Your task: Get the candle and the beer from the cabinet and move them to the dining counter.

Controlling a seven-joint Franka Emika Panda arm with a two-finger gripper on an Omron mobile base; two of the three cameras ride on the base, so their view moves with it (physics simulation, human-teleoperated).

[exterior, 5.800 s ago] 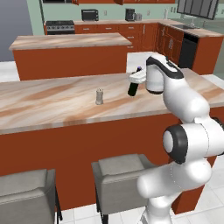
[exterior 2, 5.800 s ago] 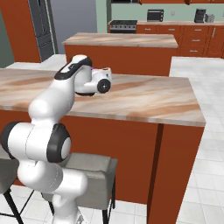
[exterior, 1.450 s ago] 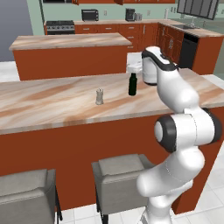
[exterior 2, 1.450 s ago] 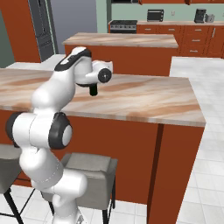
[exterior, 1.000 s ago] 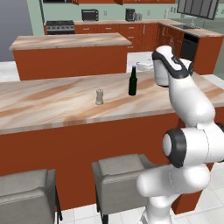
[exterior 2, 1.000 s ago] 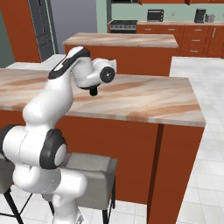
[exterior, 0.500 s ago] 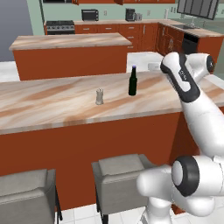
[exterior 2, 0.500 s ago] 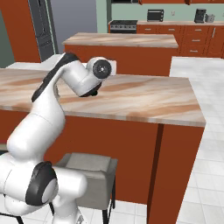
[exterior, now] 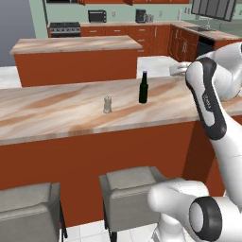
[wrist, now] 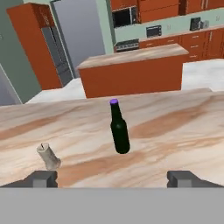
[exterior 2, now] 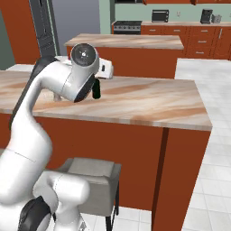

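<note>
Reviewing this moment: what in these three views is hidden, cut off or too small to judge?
- Right base view: the beer is partly hidden behind the arm's wrist and gripper, and the same arm blocks where the candle stands.
- Left base view: the candle is too small to show its wick.
- Hand view: the gripper shows just its fingertips, wide apart.
- Dining counter: its left end is cut by the frame edge.
</note>
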